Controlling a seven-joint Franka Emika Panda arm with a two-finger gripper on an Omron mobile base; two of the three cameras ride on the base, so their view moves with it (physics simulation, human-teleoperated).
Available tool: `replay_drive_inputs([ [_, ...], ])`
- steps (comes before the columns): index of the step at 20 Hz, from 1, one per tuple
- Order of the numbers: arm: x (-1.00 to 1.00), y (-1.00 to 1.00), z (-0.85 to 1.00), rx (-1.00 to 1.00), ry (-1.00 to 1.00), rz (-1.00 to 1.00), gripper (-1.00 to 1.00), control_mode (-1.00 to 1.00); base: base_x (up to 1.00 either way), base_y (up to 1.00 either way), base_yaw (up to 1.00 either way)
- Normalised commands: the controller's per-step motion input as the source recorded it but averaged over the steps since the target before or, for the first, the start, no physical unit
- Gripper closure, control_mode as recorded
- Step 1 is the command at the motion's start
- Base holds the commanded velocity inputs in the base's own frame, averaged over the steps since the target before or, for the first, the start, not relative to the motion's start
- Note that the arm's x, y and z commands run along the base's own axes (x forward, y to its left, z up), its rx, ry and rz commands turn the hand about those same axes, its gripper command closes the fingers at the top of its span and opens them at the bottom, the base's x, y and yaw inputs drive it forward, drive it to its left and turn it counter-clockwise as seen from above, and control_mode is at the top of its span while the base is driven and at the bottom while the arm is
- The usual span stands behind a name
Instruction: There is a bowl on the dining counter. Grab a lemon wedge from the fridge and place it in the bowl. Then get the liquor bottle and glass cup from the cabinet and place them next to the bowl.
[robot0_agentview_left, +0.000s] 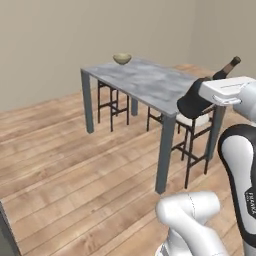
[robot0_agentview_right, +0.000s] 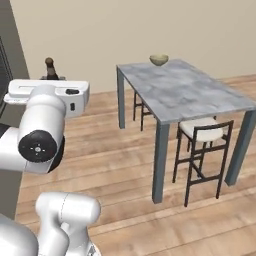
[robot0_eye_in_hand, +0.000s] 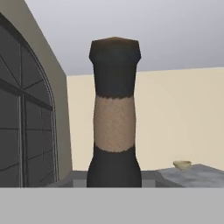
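Note:
My gripper (robot0_agentview_left: 200, 100) is shut on the liquor bottle (robot0_agentview_left: 227, 67), a dark bottle with a narrow neck and dark cap, held tilted in the air off the near right end of the dining counter (robot0_agentview_left: 150, 82). In the right base view the bottle's neck (robot0_agentview_right: 49, 67) pokes up behind my white hand. In the hand view the bottle (robot0_eye_in_hand: 114, 118) stands close and fills the middle. The olive-tan bowl (robot0_agentview_left: 122, 58) sits at the far end of the marble-topped counter (robot0_agentview_right: 185, 90), also seen as the bowl (robot0_agentview_right: 159, 60) and, small, the bowl (robot0_eye_in_hand: 182, 165). Its inside is hidden.
Dark-framed stools stand under the counter: one with a pale seat (robot0_agentview_right: 202, 132) at the near side and another (robot0_agentview_left: 112, 100) further back. A dark arched, paned panel (robot0_eye_in_hand: 26, 131) rises at my left. Open wooden floor (robot0_agentview_left: 75, 150) lies between me and the counter.

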Motion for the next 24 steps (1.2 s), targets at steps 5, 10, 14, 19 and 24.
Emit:
replay_drive_inputs([
  [5, 0.00, 0.00, 0.00, 0.00, 0.00, 0.00, 1.00, 1.00, 1.00, 0.30, 0.01],
  [10, 0.00, 0.00, 0.00, 0.00, 0.00, 0.00, 1.00, 1.00, 1.00, 0.36, -0.06],
  [14, 0.00, 0.00, 0.00, 0.00, 0.00, 0.00, 1.00, 1.00, 1.00, 0.46, -0.17],
  [19, 0.00, 0.00, 0.00, 0.00, 0.00, 0.00, 1.00, 1.00, 1.00, 0.57, -0.26],
  [24, 0.00, 0.00, 0.00, 0.00, 0.00, 0.00, 1.00, 1.00, 0.97, 0.68, -0.35],
])
